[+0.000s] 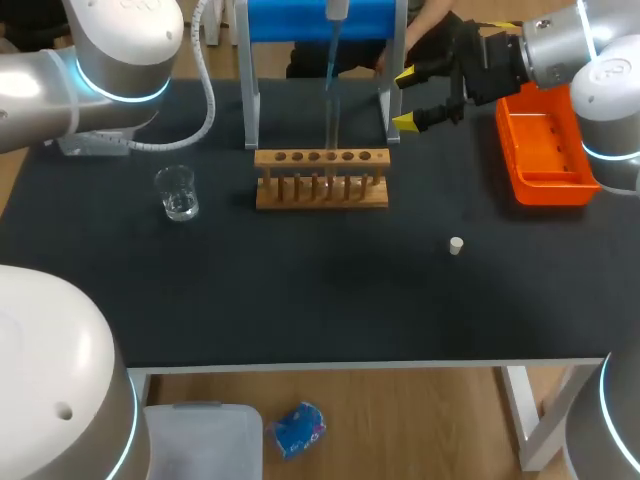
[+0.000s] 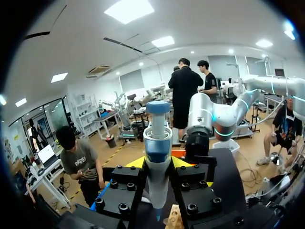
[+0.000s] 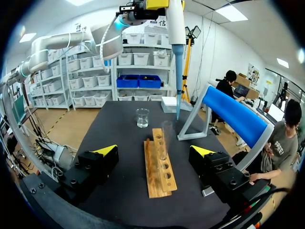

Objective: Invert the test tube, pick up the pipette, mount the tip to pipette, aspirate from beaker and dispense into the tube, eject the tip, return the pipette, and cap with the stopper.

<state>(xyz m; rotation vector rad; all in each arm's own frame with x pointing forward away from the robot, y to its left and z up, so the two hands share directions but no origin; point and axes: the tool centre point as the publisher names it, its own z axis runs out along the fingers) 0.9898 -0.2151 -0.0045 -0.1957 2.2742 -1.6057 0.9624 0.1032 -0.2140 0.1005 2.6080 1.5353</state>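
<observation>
My left gripper [image 2: 158, 163] is shut on the white and blue pipette [image 2: 157, 157], held upright above the wooden rack [image 1: 322, 178]. The pipette's blue tip [image 1: 330, 75] points down over a clear test tube [image 3: 167, 136] that stands upright in the rack [image 3: 159, 164]; I cannot tell whether the tip is inside the tube's mouth. My right gripper [image 1: 408, 98] stands open just right of the rack's far end, nothing between its fingers. The beaker [image 1: 178, 192] with liquid sits on the left of the table. A small white stopper [image 1: 456, 245] lies to the right, in front of the rack.
A blue-topped pipette stand [image 1: 320, 20] rises right behind the rack. An orange tray [image 1: 545, 150] lies at the right edge under my right arm. From the right wrist, the beaker [image 3: 142, 117] is beyond the rack.
</observation>
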